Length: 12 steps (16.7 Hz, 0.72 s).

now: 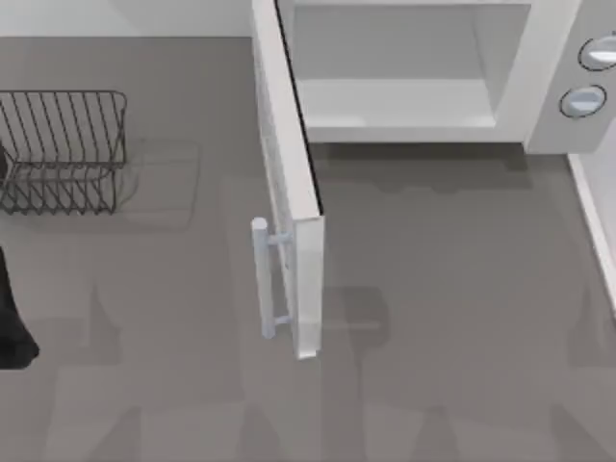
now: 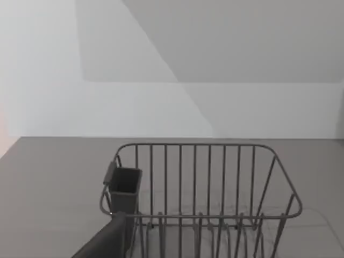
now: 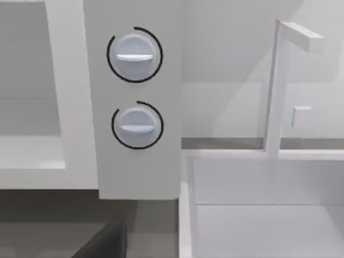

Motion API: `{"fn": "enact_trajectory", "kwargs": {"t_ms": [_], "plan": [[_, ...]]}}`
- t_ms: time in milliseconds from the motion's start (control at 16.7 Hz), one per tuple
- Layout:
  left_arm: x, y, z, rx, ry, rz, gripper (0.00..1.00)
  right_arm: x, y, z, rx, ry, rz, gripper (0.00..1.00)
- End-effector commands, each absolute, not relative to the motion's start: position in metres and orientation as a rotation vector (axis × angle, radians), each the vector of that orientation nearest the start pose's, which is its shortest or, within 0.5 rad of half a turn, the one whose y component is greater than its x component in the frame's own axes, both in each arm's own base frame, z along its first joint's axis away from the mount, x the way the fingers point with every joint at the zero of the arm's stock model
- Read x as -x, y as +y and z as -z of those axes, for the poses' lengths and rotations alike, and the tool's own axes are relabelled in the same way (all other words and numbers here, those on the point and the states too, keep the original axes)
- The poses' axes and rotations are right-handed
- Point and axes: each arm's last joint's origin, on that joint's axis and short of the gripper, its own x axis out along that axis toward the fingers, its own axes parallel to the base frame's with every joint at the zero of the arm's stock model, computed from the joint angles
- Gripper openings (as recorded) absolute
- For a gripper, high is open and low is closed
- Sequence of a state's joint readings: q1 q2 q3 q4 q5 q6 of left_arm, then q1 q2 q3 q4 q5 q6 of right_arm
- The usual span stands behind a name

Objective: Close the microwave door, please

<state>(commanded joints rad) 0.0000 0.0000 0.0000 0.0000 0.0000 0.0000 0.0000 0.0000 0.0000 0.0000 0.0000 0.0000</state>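
Door (image 1: 289,183) of the microwave (image 1: 539,87) stands wide open, swung out from the cavity's left edge, its long face running toward the camera, bar handle (image 1: 262,279) on the outer side. White panel, upright. Left arm (image 1: 12,318) sits nearer; neither claw's spread can be told.

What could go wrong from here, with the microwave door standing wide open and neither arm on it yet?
The microwave door stands about square to the microwave, so a push near the hinge may barely swing it; pressing near the handle looks safer. The handle juts toward the wire rack side, so an arm coming from the left could snag it. A hard shove might bounce the door back open.
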Motion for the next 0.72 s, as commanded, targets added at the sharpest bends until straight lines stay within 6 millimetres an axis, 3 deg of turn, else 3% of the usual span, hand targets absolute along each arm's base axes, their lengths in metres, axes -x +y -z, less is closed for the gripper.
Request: {"fn": "enact_trajectory", "kwargs": {"t_ms": [360, 720], "plan": [[-0.107, -0.005, -0.171, -0.055, 0.100, 0.064, 1.00, -0.106, -0.001, -0.160, 0.000, 0.000, 0.000, 1.00], [-0.126, -0.020, -0.222, -0.249, 0.426, 0.300, 1.00, -0.106, -0.001, -0.160, 0.000, 0.000, 0.000, 1.00]]}}
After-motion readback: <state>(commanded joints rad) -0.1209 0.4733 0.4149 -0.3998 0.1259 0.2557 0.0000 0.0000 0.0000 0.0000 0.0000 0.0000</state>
